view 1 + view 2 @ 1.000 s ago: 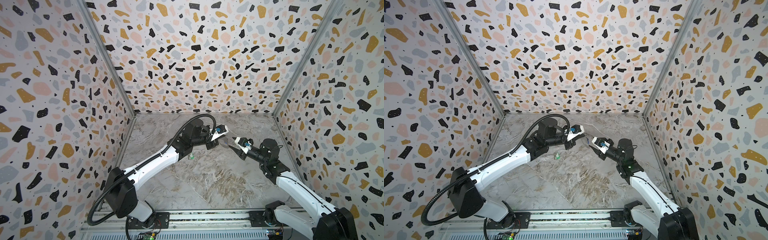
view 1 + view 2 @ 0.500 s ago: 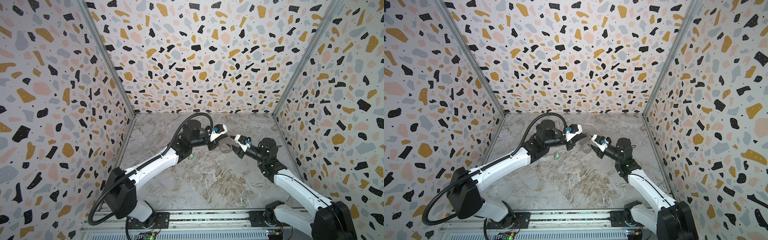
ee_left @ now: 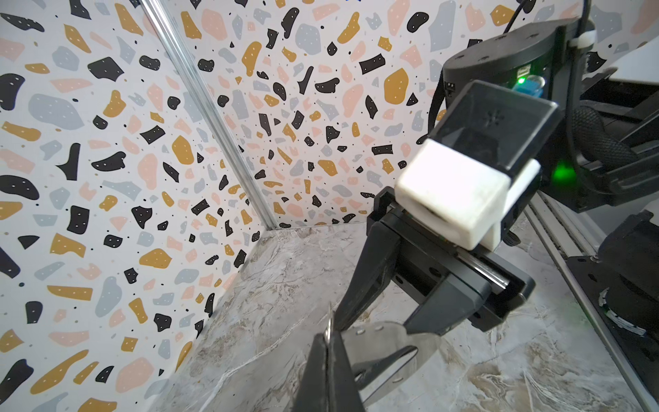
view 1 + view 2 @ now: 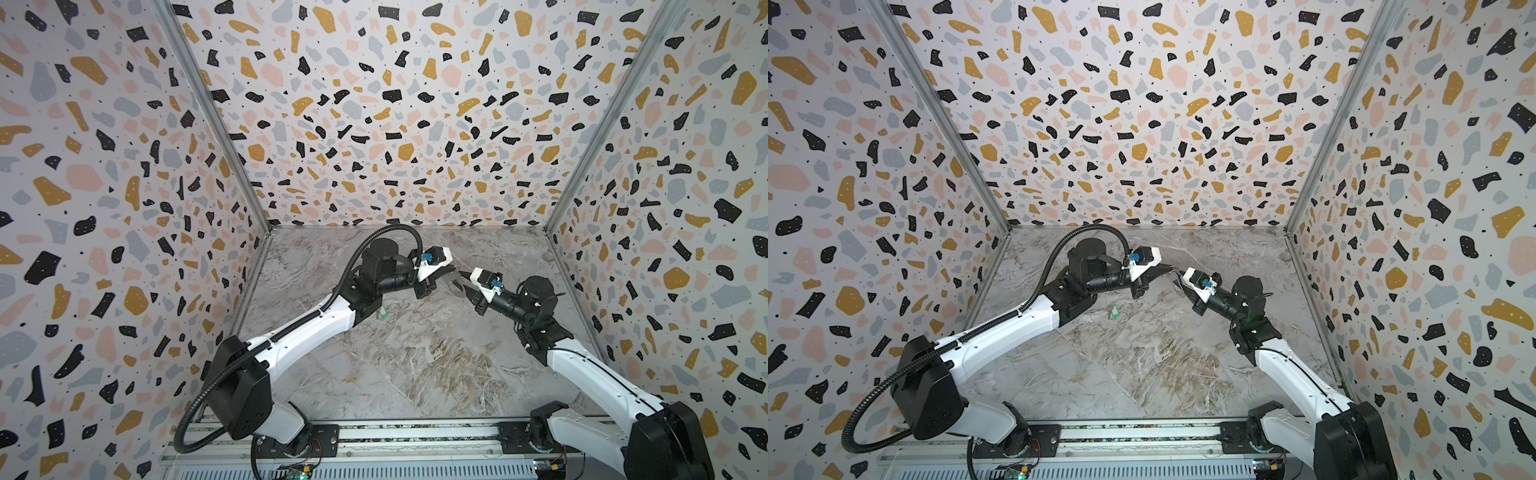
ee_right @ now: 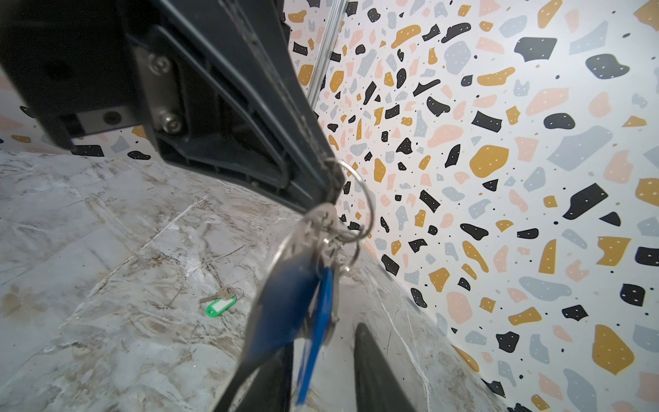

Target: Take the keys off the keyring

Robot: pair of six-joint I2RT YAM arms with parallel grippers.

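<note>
Split ring (image 5: 371,205) was bright polished metal wire, loose key (image 5: 224,292) dull silvery metal, its green tag (image 5: 221,306) glossy plastic, blue tag (image 5: 317,321) smooth plastic, keyring (image 3: 385,342) smooth grey with a soft sheen, floor (image 5: 107,232) marble-patterned and scuffed, walls (image 3: 107,178) matt printed terrazzo.

The small silver metal key with a green plastic tag (image 5: 221,306) lies flat and alone on the grey marble-patterned tabletop (image 4: 415,365). It sits about midway between the rear and front edges, a little left of centre. The flat grey metal keyring tab (image 3: 379,339), round-ended with an oval cut-out, is tilted in the air over the rear half. It hangs from a large wire split ring (image 5: 371,203) together with the blue-tagged key (image 5: 319,314), which dangles just beside it, its blade too blurred to make out
</note>
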